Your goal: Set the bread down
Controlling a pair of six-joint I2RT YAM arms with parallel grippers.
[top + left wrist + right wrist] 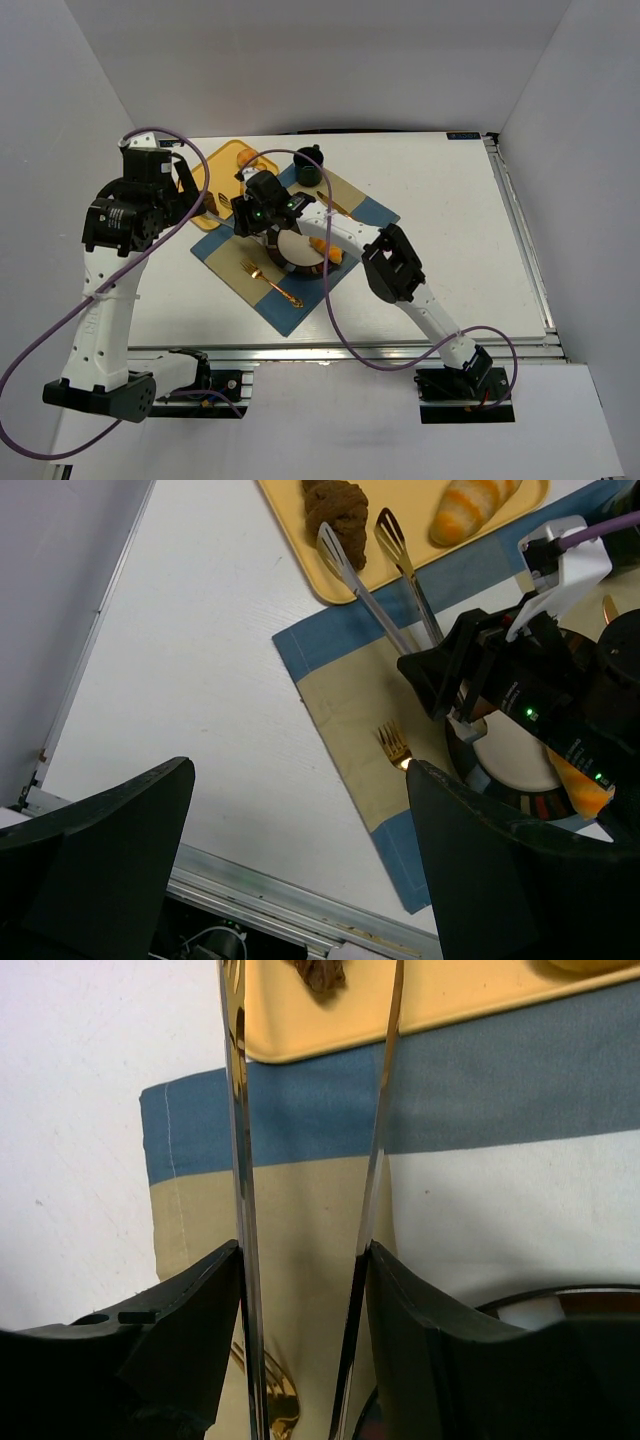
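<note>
The dark brown lumpy bread chunk (335, 510) lies on the yellow tray (300, 550), with a striped golden elongated roll (475, 505) beside it. The golden-orange croissant (333, 255) rests on the right rim of the plate (300, 250) and also shows in the left wrist view (580, 785). My right gripper (300, 1250) is shut on metal tongs (235, 1110). The tongs' two tips (345, 555) reach onto the tray beside the dark chunk (318, 972), still spread apart. My left gripper (300, 810) is open and empty, held high over the table's left side.
A blue and tan placemat (300, 300) holds the plate, a gold fork (270, 280) and more gold cutlery (335, 205). A black cup (308, 165) stands at the back. White walls close in on the left, back and right. A metal rail runs along the near edge.
</note>
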